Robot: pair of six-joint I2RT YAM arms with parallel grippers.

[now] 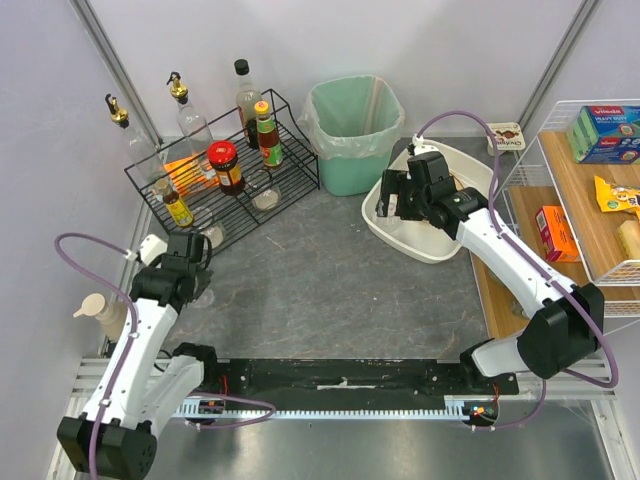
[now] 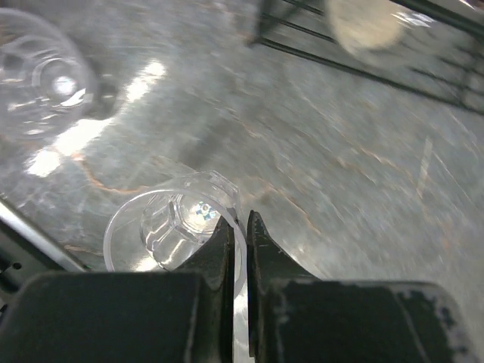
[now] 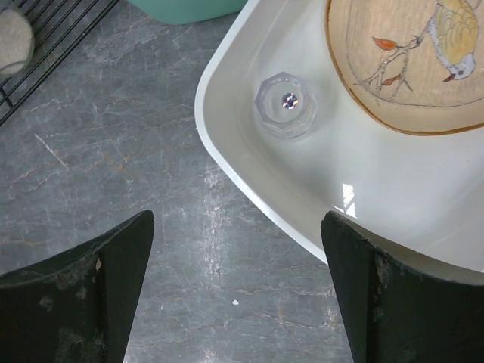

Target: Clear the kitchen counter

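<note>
Right of the kitchen counter (image 1: 330,280), a shelved blue box (image 1: 608,135) reads Vileda.

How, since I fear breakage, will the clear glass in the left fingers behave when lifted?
Likely slippery: the glass is smooth, and the left fingers pinch only its thin rim. Probably light yet fragile; it may tilt.

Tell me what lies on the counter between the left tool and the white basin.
Nothing: the top view shows only bare grey counter there.
</note>
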